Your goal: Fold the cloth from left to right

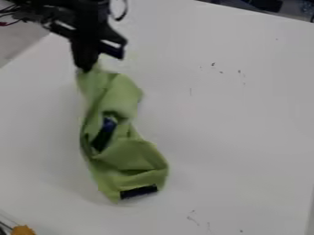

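The green cloth [129, 156] lies crumpled in a long, narrow shape on the left half of the white table, running from upper left down to the lower middle. Dark patches show at its centre and along its bottom edge. At the upper left, the black gripper [86, 68] points down at the cloth's top end, which rises to its tip and is held there. The cloth's top corner is hidden behind the gripper's tip.
The white table [245, 114] spreads out around the cloth, with small dark marks on its surface. An orange object [23, 230] is at the bottom left corner. The table's far edge runs along the top right.
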